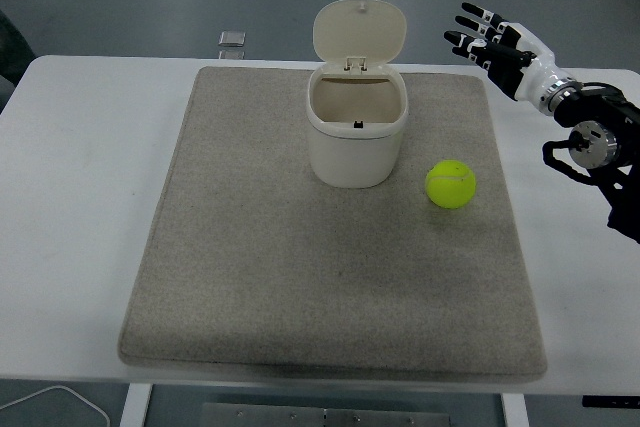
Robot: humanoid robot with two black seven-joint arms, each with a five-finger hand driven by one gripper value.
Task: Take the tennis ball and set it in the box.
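A yellow-green tennis ball (451, 184) lies on the grey mat (250, 247), right of centre. The box is a cream bin (356, 127) with its hinged lid standing open, upright near the mat's far middle, just left of the ball. My right hand (490, 42) is in the air at the upper right, above and behind the ball, fingers spread and holding nothing. The left arm is out of view.
The mat lies on a white table (80, 197). A small light-grey metal object (232, 39) sits at the table's far edge, left of the bin. A white cable (50, 402) shows below the table's near left corner.
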